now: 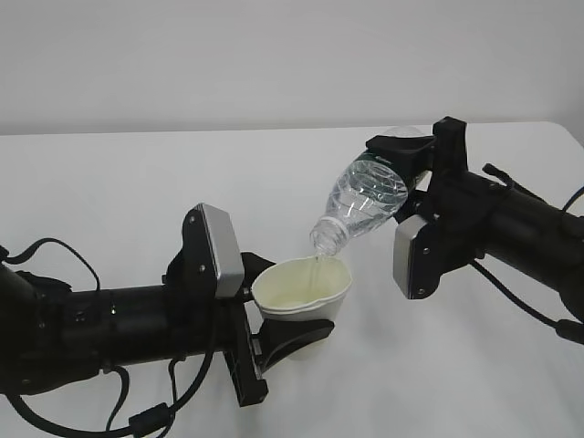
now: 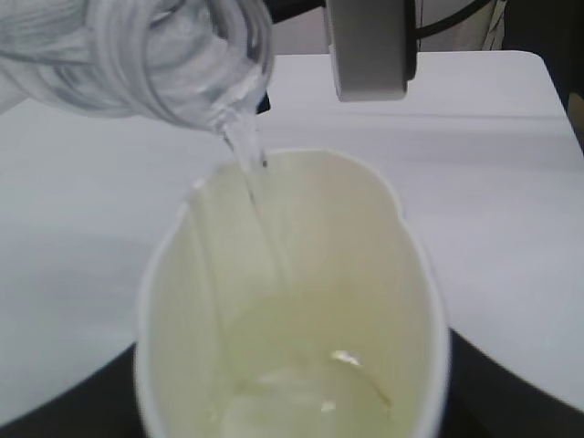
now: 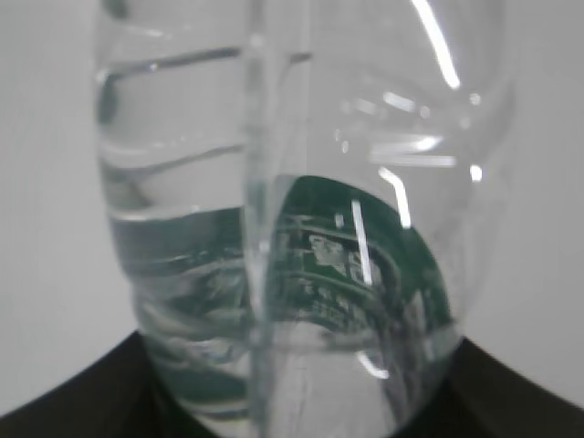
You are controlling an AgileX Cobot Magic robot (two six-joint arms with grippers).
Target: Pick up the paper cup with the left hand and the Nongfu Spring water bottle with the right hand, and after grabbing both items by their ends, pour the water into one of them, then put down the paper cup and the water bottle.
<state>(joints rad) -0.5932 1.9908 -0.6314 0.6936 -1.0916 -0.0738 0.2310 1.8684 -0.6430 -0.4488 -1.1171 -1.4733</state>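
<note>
The off-white paper cup (image 1: 303, 292) hangs above the table, gripped around its middle by my left gripper (image 1: 285, 336), and its rim is squeezed oval. The clear Nongfu Spring water bottle (image 1: 363, 203) is tilted neck-down over the cup, with my right gripper (image 1: 406, 173) shut on its lower end. A thin stream of water (image 1: 318, 266) falls from the neck into the cup. In the left wrist view the cup (image 2: 292, 301) fills the frame with water (image 2: 301, 392) pooled inside, below the bottle neck (image 2: 182, 55). The right wrist view shows the bottle (image 3: 301, 228) and its green label close up.
The white table (image 1: 137, 201) stretches behind and around both arms. Black cables (image 1: 146, 415) trail from the left arm at the front left. The right arm's silver-grey plate (image 1: 412, 254) hangs just right of the cup.
</note>
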